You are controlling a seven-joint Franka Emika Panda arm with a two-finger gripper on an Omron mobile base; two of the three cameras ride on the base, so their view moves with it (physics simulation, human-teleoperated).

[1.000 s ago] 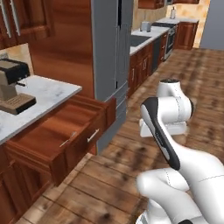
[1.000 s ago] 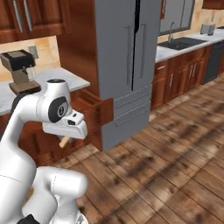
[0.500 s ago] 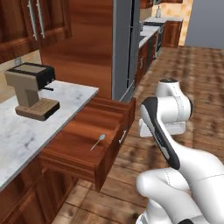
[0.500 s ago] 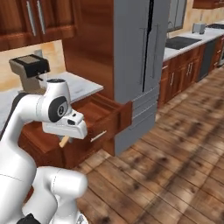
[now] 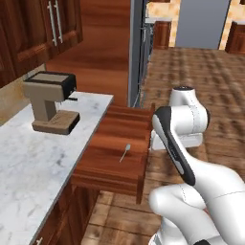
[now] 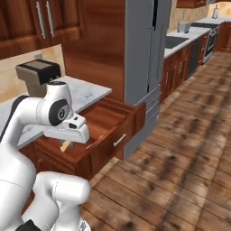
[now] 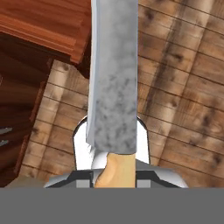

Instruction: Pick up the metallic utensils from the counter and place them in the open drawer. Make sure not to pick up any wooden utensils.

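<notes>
My gripper (image 7: 114, 176) is shut on the tan handle of a metallic utensil, a knife (image 7: 113, 78) whose grey blade runs up the middle of the hand view over the floor planks. In the right base view the tan handle (image 6: 66, 145) pokes out under my gripper (image 6: 67, 140), just in front of the open drawer (image 6: 108, 118). The left base view has the open drawer (image 5: 107, 146) left of my arm, with a slim silver utensil (image 5: 125, 152) lying on its flat bottom. The wooden utensils are out of view.
A brown coffee machine (image 5: 50, 101) stands on a narrow marble top (image 5: 33, 158) left of the drawer. A tall grey refrigerator (image 6: 145, 54) rises behind the drawer. Wood floor (image 6: 180, 162) stretches to the right. Reddish-brown woodwork (image 7: 39, 22) fills the hand view's upper left.
The whole scene has shifted in both base views, so the base has moved; the drawer and coffee machine now sit closer and more central. My grip on the knife is unchanged.
</notes>
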